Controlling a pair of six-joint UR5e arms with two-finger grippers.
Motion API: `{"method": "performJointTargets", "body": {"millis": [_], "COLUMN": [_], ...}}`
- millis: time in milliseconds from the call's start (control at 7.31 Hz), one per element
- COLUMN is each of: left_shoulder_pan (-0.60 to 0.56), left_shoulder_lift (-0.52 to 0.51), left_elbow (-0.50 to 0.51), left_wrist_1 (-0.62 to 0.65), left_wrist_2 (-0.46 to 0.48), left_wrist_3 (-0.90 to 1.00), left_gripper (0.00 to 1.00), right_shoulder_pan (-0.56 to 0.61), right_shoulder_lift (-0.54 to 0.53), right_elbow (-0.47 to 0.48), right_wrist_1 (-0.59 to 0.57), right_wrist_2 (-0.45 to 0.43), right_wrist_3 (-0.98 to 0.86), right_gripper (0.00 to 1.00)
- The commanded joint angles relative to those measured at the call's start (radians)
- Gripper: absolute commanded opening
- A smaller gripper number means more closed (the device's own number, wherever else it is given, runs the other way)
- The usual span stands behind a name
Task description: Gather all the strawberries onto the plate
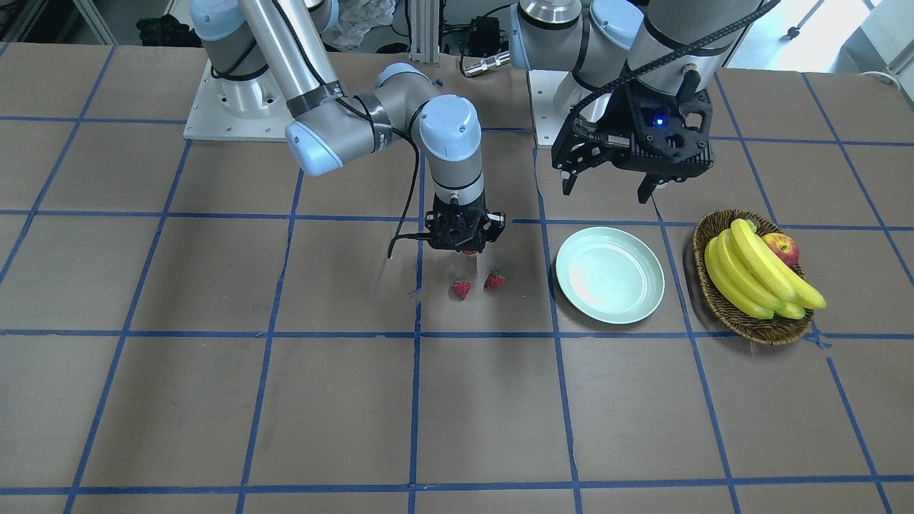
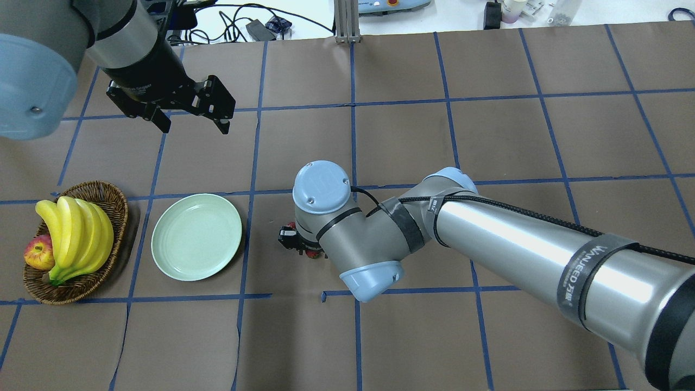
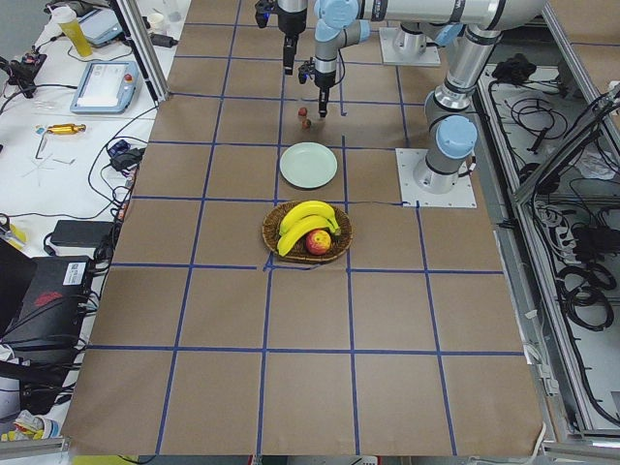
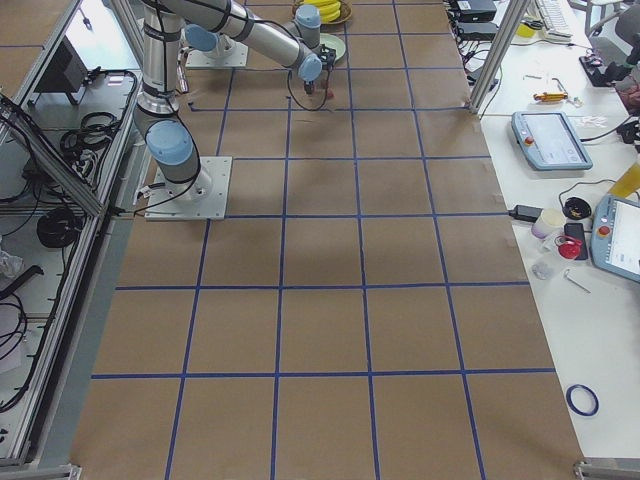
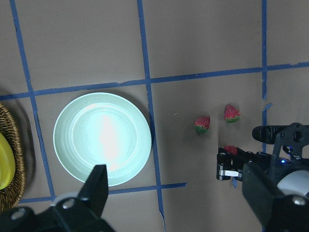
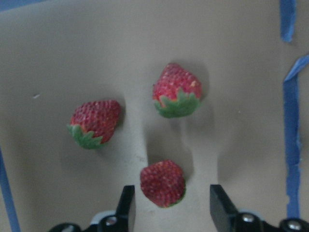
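Straddling one strawberry, right jaws wide, left jaws wide, basket beside plate.

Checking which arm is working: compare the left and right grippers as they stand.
The right gripper is down at the table; the left gripper hangs well above it. The right gripper's fingers straddle a strawberry without touching it; the left gripper has nothing between its fingers. Both are open.

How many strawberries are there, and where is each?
3 strawberries, all on the table, none on the plate: one inside the open right claw, two side by side beyond it.
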Motion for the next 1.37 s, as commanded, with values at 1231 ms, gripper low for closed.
{"method": "performJointTargets", "body": {"millis": [1231], "left_shoulder_pan": [0.0], "left_shoulder_lift": [-0.001], "left_elbow": [0.0], "left_wrist_1": [0.0], "left_wrist_2": [0.0], "left_wrist_3": [0.002], "left_gripper": [1.0], "right_shoulder_pan": [-0.701], "right_shoulder_lift": [-0.265], "right_elbow": [-0.226], "right_wrist_1": [0.707], "right_wrist_2": [-0.125], "right_wrist_3": [-0.899], "right_gripper": [1.0]}}
